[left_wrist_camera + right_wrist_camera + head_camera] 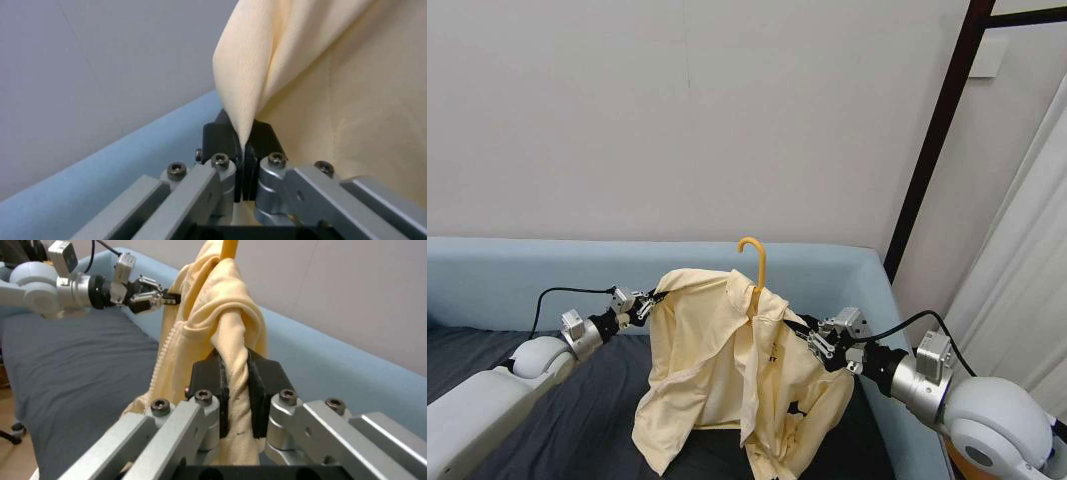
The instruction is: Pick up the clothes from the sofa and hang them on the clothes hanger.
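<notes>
While the pale yellow cotton shirt (pixel 717 370) hangs in the air over the light blue sofa (pixel 487 265), its lower hem close above the dark grey seat cushion (pixel 577 420), both arms share the load. The left gripper (pixel 649 300) reaches in from the robot's left, with its black pads pressed together on a thin fold at the shirt's shoulder edge. The right gripper (pixel 812 340), on the robot's right, is clamped on a thick twist of cloth just below the collar. Between them the orange-yellow plastic hanger (pixel 752 262) pokes its curved hook up out of the neck opening, upright and somewhat nearer the right grip. From where I stand I can't make out whether the right jaws hold the hanger's arm through the fabric or only the fabric.

To my eye the step in hand is seating the shirt squarely on the hanger. Doing it well, I'd say, means moving the two grips together and level, so the hanger does not tip and slide out of the collar. The left pinch is slight, so a sharp tug could pull the fold free. A gentle outward draw should be enough to spread that shoulder over the hanger's arm. The hook wants to be left bare and upright. The loose lower half should be raised clear of the cushion so it doesn't drag.
</notes>
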